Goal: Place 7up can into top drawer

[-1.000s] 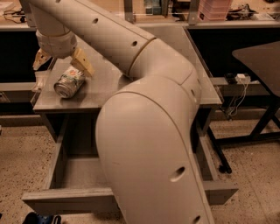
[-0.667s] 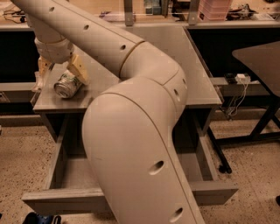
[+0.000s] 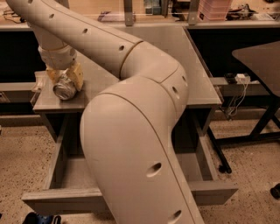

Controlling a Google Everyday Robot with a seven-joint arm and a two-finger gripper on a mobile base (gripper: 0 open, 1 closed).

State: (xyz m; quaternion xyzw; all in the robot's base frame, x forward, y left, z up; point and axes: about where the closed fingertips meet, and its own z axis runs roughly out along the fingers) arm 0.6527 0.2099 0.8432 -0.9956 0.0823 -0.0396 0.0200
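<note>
The 7up can (image 3: 64,89) lies on its side at the front left corner of the grey counter top (image 3: 175,57). My gripper (image 3: 65,83) reaches down over it. Its yellowish fingers (image 3: 77,75) sit close against both sides of the can, which still rests on the counter. The top drawer (image 3: 61,200) is pulled open below the counter, with its grey floor (image 3: 74,173) showing at the left. My arm's big lower link (image 3: 131,144) hides the drawer's middle and its handle.
A dark table (image 3: 258,57) stands at the right, with a white plug and cables (image 3: 238,79) beside it. A pink box (image 3: 213,8) sits on the back shelf. A dark object (image 3: 39,218) lies on the speckled floor below the drawer front.
The gripper has come down over the can and its fingers have drawn in from wide apart to close against the can's sides. The arm's elbow has swung left. The can has barely moved.
</note>
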